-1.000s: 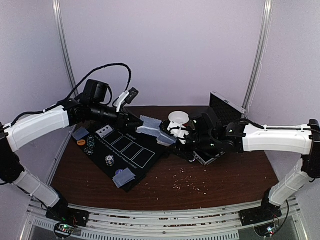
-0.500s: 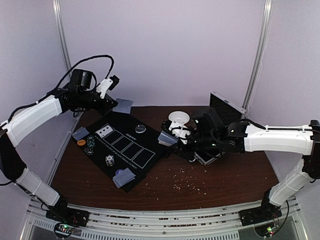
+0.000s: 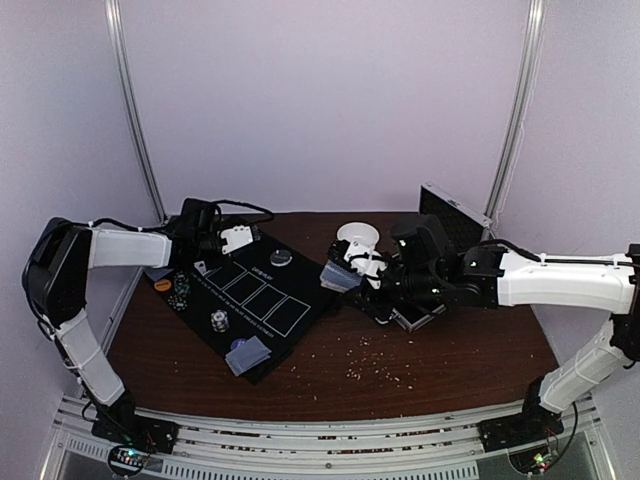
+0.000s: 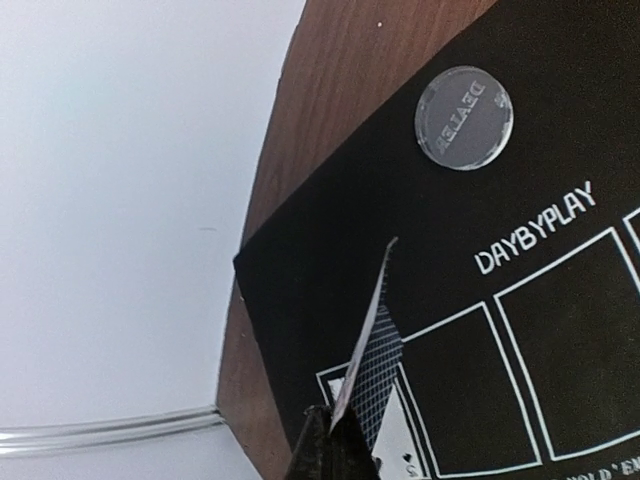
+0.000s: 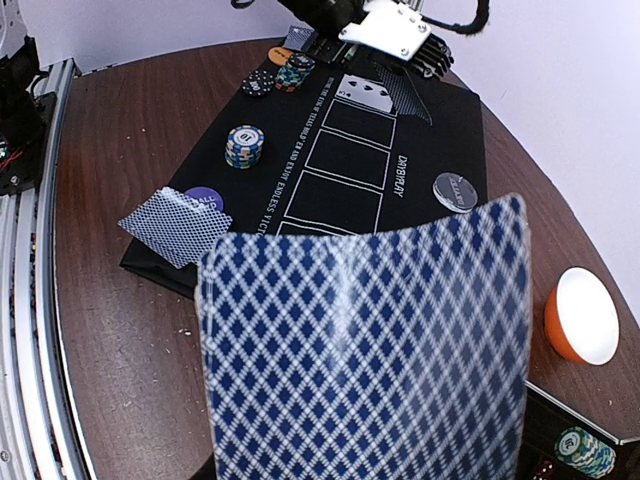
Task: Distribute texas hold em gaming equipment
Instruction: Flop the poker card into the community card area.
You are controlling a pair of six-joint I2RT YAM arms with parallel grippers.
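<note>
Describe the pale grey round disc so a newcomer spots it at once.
On the brown wooden table lies a black mat with white card boxes. Near its far edge, beyond the DAYBYPLAY lettering, sits the pale grey round disc; unlike the striped chip stacks, it is flat, translucent and marked DEALER.

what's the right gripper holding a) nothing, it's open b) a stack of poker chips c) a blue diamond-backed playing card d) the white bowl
c: the right gripper is shut on a blue diamond-backed playing card that fills its wrist view, while the chip stack sits on the black mat and the white bowl lies apart.
</note>
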